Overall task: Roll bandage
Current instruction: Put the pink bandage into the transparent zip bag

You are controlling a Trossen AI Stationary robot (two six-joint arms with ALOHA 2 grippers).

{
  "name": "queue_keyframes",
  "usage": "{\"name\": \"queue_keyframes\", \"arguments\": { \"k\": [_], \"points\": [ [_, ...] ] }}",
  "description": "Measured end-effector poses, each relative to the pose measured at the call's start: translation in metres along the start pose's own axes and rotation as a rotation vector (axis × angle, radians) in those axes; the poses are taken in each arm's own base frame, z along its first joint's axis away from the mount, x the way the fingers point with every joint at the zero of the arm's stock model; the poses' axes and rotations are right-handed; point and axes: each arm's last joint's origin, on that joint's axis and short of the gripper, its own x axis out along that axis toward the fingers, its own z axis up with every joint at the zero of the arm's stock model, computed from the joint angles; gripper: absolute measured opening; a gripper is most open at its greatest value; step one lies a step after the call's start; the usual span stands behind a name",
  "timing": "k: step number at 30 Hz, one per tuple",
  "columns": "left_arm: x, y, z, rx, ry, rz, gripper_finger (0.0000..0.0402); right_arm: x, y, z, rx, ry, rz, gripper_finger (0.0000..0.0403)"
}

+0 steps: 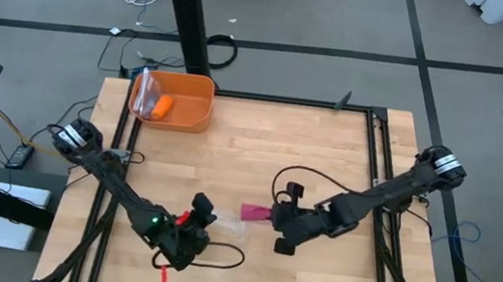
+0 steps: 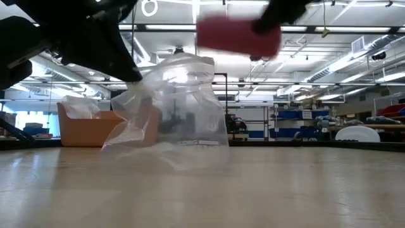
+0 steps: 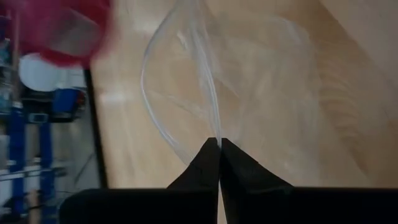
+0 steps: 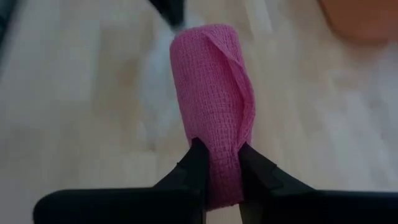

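While the right hand (image 4: pixel 219 163) grips the rolled pink bandage (image 4: pixel 211 99) by its near end, lifted off the bench (image 1: pixel 327 161), the left hand (image 3: pixel 219 149) pinches the clear plastic bag (image 3: pixel 205 81) shut-fingered just beside it. The step looks like bagging (roll already wound); next, the bag's mouth must open to receive it.

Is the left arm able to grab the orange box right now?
Probably not yet. The left gripper is shut on the plastic bag, and the orange box sits at the far edge of the table. It would have to let go first.
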Motion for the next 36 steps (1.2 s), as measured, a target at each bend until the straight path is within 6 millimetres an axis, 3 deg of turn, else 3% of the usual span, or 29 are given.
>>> {"name": "queue_keyframes", "arguments": {
  "k": [5, 10, 18, 36],
  "points": [
    [0.007, 0.005, -0.001, -0.037, 0.005, -0.028, 0.0003, -0.016, 0.006, 0.033, -0.054, -0.089, 0.038, 0.0048],
    [0.005, 0.018, 0.011, -0.068, -0.022, -0.023, 0.0002, 0.001, 0.007, 0.047, -0.088, -0.043, 0.068, 0.0048],
    [-0.005, 0.036, 0.024, -0.031, -0.013, -0.023, 0.0002, 0.016, 0.0, 0.038, -0.055, 0.14, -0.001, 0.0048],
    [0.003, 0.052, 0.03, -0.06, -0.042, -0.024, 0.0002, 0.016, 0.002, 0.035, -0.075, 0.195, 0.077, 0.0048]
  ]
}}
